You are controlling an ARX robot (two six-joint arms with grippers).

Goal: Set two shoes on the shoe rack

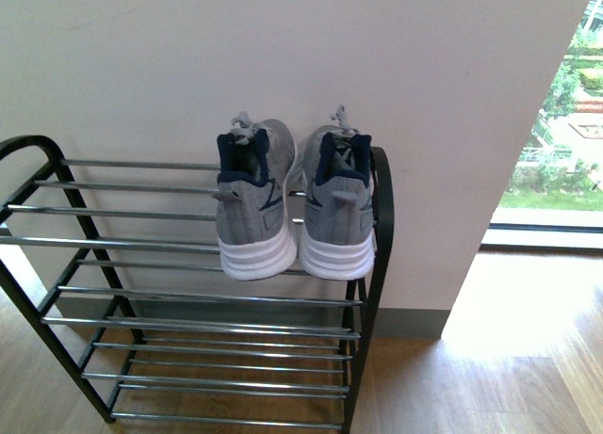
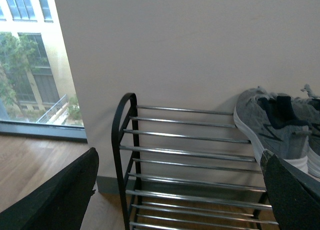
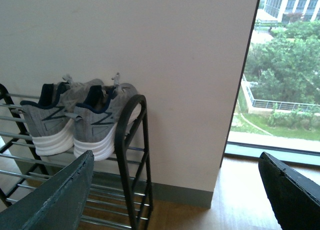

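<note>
Two grey knit sneakers with white soles stand side by side, heels toward me, on the top shelf of the shoe rack [image 1: 113, 241] at its right end: the left shoe [image 1: 252, 203] and the right shoe [image 1: 339, 203]. They also show in the left wrist view [image 2: 272, 122] and in the right wrist view [image 3: 75, 117]. My left gripper [image 2: 180, 190] is open and empty, back from the rack [image 2: 150, 155]. My right gripper [image 3: 175, 195] is open and empty, off the rack's right end [image 3: 131, 155]. Neither arm shows in the front view.
The rack stands against a white wall [image 1: 283, 67] on a wooden floor [image 1: 490, 377]. A large window [image 1: 565, 123] lies to the right, another window [image 2: 30, 65] to the left. The lower shelves [image 1: 226, 359] hold nothing.
</note>
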